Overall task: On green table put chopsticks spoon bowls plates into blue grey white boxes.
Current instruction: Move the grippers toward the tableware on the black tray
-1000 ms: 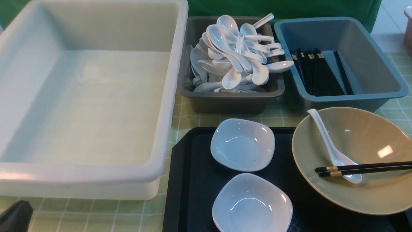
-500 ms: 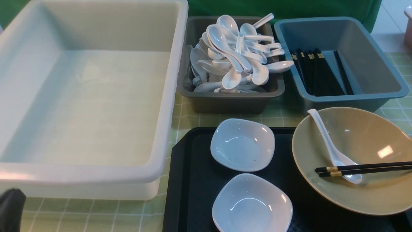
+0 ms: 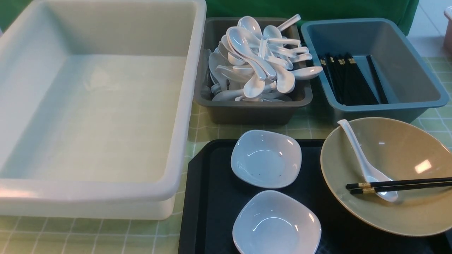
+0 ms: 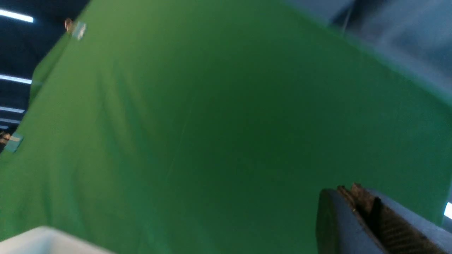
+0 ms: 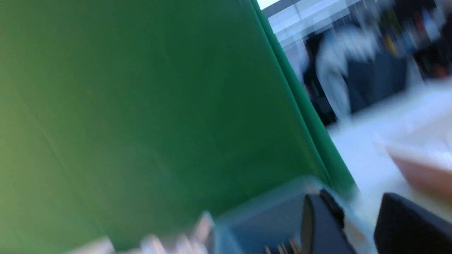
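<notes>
Three boxes stand on the counter (image 3: 88, 233); you get all of them only in the front view.

- White tub (image 3: 88, 192), left: only its own bare floor shows.
- Grey box (image 3: 247, 113), middle: spoon heap (image 3: 257, 60), piled above the rim.
- Blue box (image 3: 399, 46), right: bundle of black sticks (image 3: 353, 81) on the floor, left of middle, with one stick a little apart to the right.

The black tray (image 3: 212, 197) lies in front of the grey and blue boxes. On it are the far plate (image 3: 265, 158) and the near plate (image 3: 276, 223), just beside each other, both upright. The bowl (image 3: 406, 148) is on the tray's right part. The spoon (image 3: 363, 162) lies in the bowl, scoop low and handle up at the far-left rim. The chopsticks (image 3: 399, 185) lie across the scoop, and their far ends run out of frame at the right.

You will find neither end effector in the front view; only the wrist views show them.

- Left wrist view: the left end effector (image 4: 348, 192) has its fingers pressed together with nothing between them. It is set against the green backdrop (image 4: 212, 123), and a corner of the white tub (image 4: 46, 240) is at the edge.
- Right wrist view (blurred): the right end effector (image 5: 355, 203) has its fingers standing partly apart, and nothing is visible between them. The blue box rim (image 5: 254, 222) is close by.
</notes>
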`<state>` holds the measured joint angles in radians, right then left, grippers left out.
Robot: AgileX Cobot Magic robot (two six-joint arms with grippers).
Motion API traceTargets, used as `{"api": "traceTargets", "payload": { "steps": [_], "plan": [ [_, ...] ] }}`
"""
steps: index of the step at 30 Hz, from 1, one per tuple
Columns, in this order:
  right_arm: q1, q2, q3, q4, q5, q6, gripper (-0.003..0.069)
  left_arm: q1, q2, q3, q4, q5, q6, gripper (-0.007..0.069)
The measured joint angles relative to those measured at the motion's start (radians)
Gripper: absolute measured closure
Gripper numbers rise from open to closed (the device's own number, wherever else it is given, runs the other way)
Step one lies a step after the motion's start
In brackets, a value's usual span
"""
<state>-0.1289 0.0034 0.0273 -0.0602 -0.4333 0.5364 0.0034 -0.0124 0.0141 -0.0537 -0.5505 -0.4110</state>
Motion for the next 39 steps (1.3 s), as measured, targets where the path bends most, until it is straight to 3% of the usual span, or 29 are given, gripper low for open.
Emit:
{"api": "traceTargets", "payload": {
  "steps": [5,10,11,12,14,15,17,20,23,27,32,33,35,39],
  "plan": [
    [0.000,0.042,-0.191,0.000,0.021,-0.013,0.0423,0.000,0.030,-0.207,-0.163,0.012,-0.007,0.0627],
    [0.000,0.194,-0.496,0.000,0.115,-0.043,0.0423,0.000,0.161,-0.452,-0.150,0.136,-0.007,0.0627],
    [0.000,0.270,-0.614,0.000,0.180,-0.070,0.0423,0.000,0.234,-0.566,-0.127,0.256,-0.018,0.0627],
    [0.000,0.279,-0.629,0.000,0.189,-0.075,0.0423,0.000,0.234,-0.578,-0.124,0.272,-0.020,0.0627],
    [0.000,0.402,-0.787,0.000,0.340,-0.157,0.0423,0.000,0.356,-0.720,-0.087,0.508,-0.025,0.0627],
    [0.000,0.420,-0.810,0.000,0.367,-0.174,0.0423,0.000,0.365,-0.729,-0.085,0.527,-0.025,0.0627],
    [0.000,0.523,-0.933,0.000,0.553,-0.311,0.0423,0.000,0.476,-0.816,-0.053,0.763,-0.013,0.0627],
    [0.000,0.632,-0.991,0.000,0.730,-0.498,0.0423,0.000,0.609,-0.842,-0.002,0.994,0.055,0.0627],
    [0.000,0.703,-0.992,0.000,0.874,-0.593,0.0423,0.000,0.684,-0.842,0.026,1.142,0.090,0.0627],
    [0.000,0.790,-0.994,0.021,1.062,-0.666,0.0423,-0.041,0.723,-0.809,0.012,1.214,0.109,0.0627],
    [0.004,0.903,-1.019,0.159,1.303,-0.936,0.0423,-0.144,0.728,-0.784,-0.122,1.254,0.185,0.0627],
    [0.029,0.959,-1.040,0.200,1.368,-1.061,0.0423,-0.192,0.732,-0.784,-0.193,1.268,0.244,0.0627],
    [0.080,1.016,-1.057,0.211,1.405,-1.147,0.0419,-0.235,0.738,-0.784,-0.273,1.275,0.331,0.0627],
    [0.219,1.154,-1.083,0.123,1.467,-1.164,0.0372,-0.299,0.747,-0.784,-0.416,1.281,0.496,0.0627]
  ]
}}
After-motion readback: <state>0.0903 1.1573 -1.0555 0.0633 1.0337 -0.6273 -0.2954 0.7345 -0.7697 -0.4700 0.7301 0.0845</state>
